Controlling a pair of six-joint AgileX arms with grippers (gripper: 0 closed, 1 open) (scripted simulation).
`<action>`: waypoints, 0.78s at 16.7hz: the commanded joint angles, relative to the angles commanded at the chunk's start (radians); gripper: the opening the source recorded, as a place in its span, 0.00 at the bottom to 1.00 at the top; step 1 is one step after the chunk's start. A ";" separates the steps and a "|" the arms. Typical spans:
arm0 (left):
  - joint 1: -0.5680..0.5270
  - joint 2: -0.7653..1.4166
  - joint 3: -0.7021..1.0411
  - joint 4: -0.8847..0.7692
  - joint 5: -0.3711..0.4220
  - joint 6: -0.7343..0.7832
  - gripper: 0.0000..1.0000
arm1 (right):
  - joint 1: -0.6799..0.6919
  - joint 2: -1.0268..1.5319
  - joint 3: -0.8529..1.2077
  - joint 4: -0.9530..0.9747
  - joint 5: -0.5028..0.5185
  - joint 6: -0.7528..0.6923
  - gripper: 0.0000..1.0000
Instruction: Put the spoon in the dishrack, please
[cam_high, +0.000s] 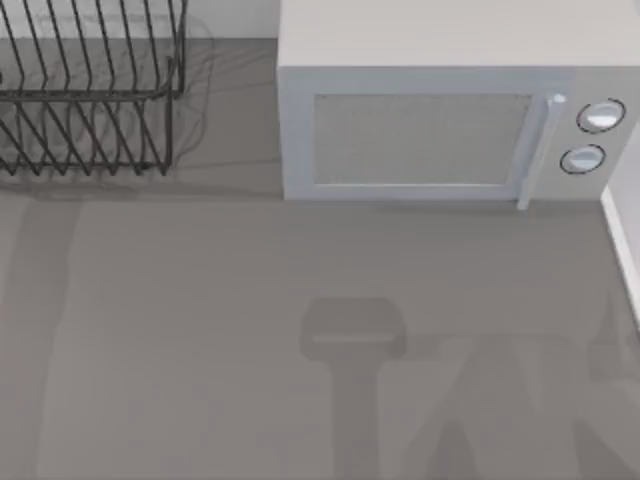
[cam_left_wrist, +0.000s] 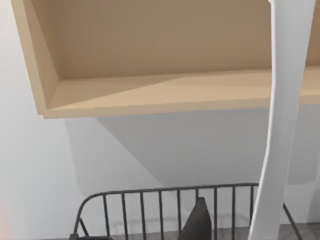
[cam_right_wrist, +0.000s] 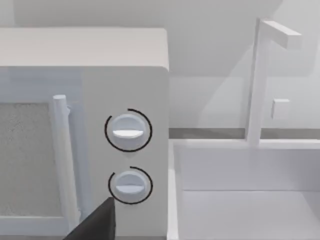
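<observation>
The dark wire dishrack (cam_high: 90, 100) stands at the table's back left. In the left wrist view, the white curved spoon (cam_left_wrist: 282, 125) hangs upright above its rim (cam_left_wrist: 165, 190), beside a dark fingertip (cam_left_wrist: 196, 222); whether the left gripper pinches it, I cannot tell. The light grey microwave (cam_high: 440, 110) sits to the right.

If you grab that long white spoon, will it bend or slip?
The spoon probably stays stiff: its thin handle keeps one smooth curve without sagging. It looks smooth and narrow, so it might twist or slip in a claw. Bars of the dishrack stand apart, so it could slide between them.
</observation>
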 joint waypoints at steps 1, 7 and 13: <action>0.021 -0.039 -0.030 0.040 0.007 -0.024 0.00 | 0.000 0.000 0.000 0.000 0.000 0.000 1.00; 0.052 -0.093 -0.073 0.094 0.016 -0.060 0.00 | 0.000 0.000 0.000 0.000 0.000 0.000 1.00; 0.048 0.018 -0.081 0.198 -0.006 -0.057 0.00 | 0.000 0.000 0.000 0.000 0.000 0.000 1.00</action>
